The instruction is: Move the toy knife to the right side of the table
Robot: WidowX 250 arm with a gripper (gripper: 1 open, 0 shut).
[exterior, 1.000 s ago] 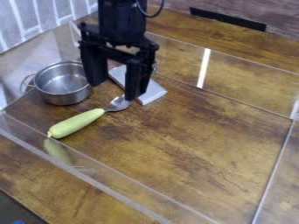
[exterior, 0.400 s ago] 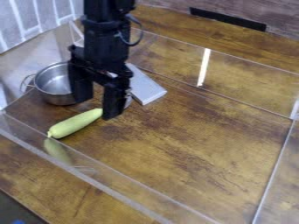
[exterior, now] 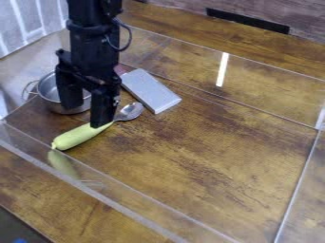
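The toy knife [exterior: 86, 131] lies on the table [exterior: 216, 142] near its left front, yellow-green handle toward the front left, small silver tip [exterior: 129, 111] toward the back right. My gripper [exterior: 86, 105] hangs open just above the knife's middle, black fingers [exterior: 102, 109] pointing down on either side of the handle's upper part. Nothing sits between the fingers. The arm hides part of the knife's neck.
A small steel pot [exterior: 53, 92] stands left of the gripper, partly behind it. A flat grey slab [exterior: 150, 89] lies just right of the gripper. Low clear acrylic walls [exterior: 114, 195] edge the table in front and on the left.
The gripper has moved left and forward, from over the grey slab to above the knife. It stays open. The knife, pot and slab have not moved.
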